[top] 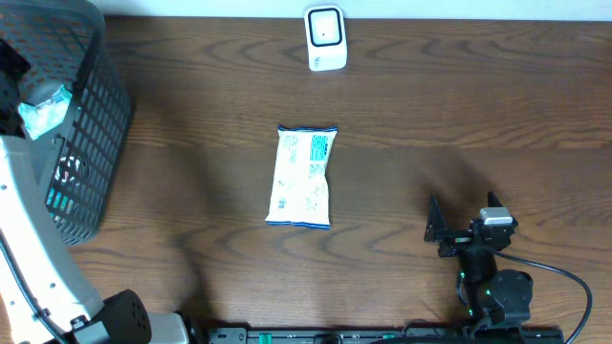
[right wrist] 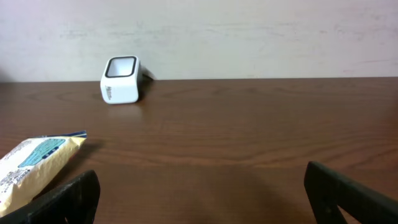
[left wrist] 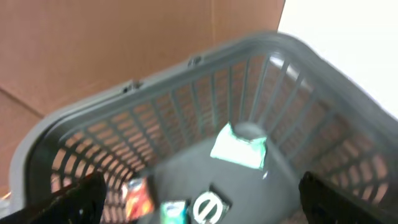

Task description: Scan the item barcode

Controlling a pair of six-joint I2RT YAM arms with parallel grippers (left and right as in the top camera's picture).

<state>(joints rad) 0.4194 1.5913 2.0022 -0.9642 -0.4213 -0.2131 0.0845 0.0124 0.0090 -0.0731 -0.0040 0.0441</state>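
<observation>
The item, a white and blue packet (top: 302,178), lies flat in the middle of the wooden table; its end shows at the lower left of the right wrist view (right wrist: 31,165). A white barcode scanner (top: 325,38) stands at the far edge, also visible as the scanner (right wrist: 121,79) from the right wrist. My right gripper (top: 462,212) rests open near the front right, well right of the packet, with nothing between its fingers (right wrist: 68,199). My left gripper (left wrist: 202,205) hangs open above the inside of a grey basket (left wrist: 155,93), holding nothing.
The grey mesh basket (top: 91,134) stands at the table's left edge. Inside it lie a green and white packet (left wrist: 239,148), a red-orange pack (left wrist: 138,196) and a dark item with a white circle (left wrist: 208,208). The left arm's white body (top: 29,239) rises beside the basket.
</observation>
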